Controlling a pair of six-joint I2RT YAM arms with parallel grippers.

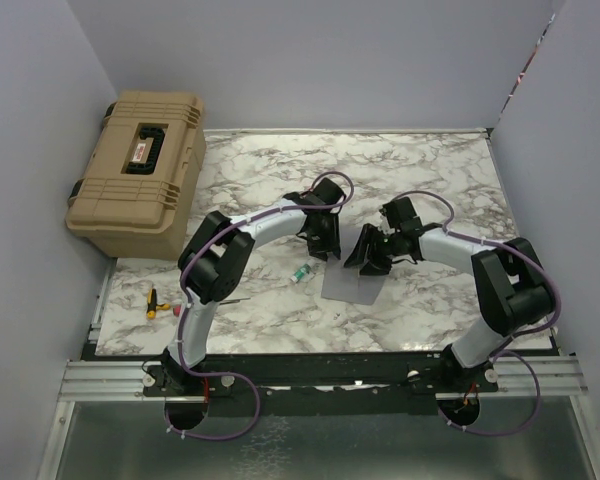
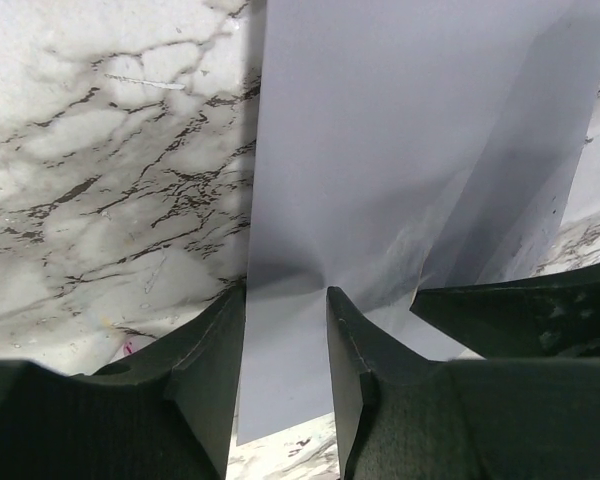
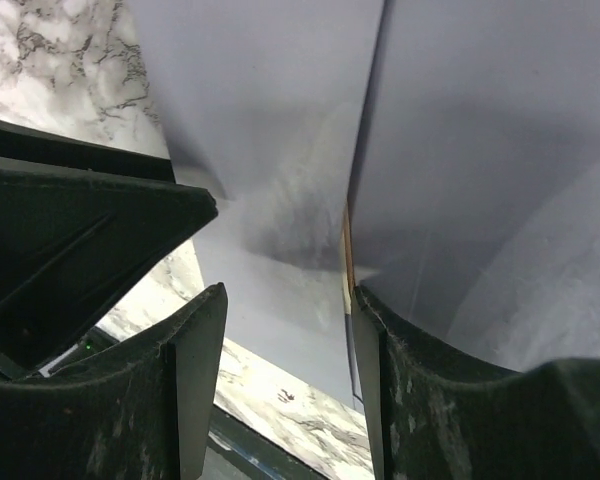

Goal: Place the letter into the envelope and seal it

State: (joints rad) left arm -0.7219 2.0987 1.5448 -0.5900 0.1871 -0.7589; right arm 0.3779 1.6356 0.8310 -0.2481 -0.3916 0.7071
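Observation:
The grey-lilac envelope point(image 1: 356, 286) lies flat on the marble table, between the two arms. My left gripper point(image 1: 327, 250) points down at its left part. In the left wrist view the envelope point(image 2: 380, 170) fills much of the picture and the left gripper point(image 2: 285, 300) stands open, fingertips down on the creased paper, which shows in the gap. My right gripper point(image 3: 285, 295) is open over the envelope point(image 3: 270, 110). Its right finger point(image 3: 380, 345) rests against a raised paper layer. Only a thin peach edge of the letter point(image 3: 346, 262) shows there; the rest is hidden.
A tan hard case point(image 1: 140, 170) stands at the table's back left. A small green-and-white item point(image 1: 300, 273) lies left of the envelope. A yellow-handled tool point(image 1: 152, 300) lies near the left arm's base. The dark table edge point(image 3: 260, 445) runs some way from the right gripper.

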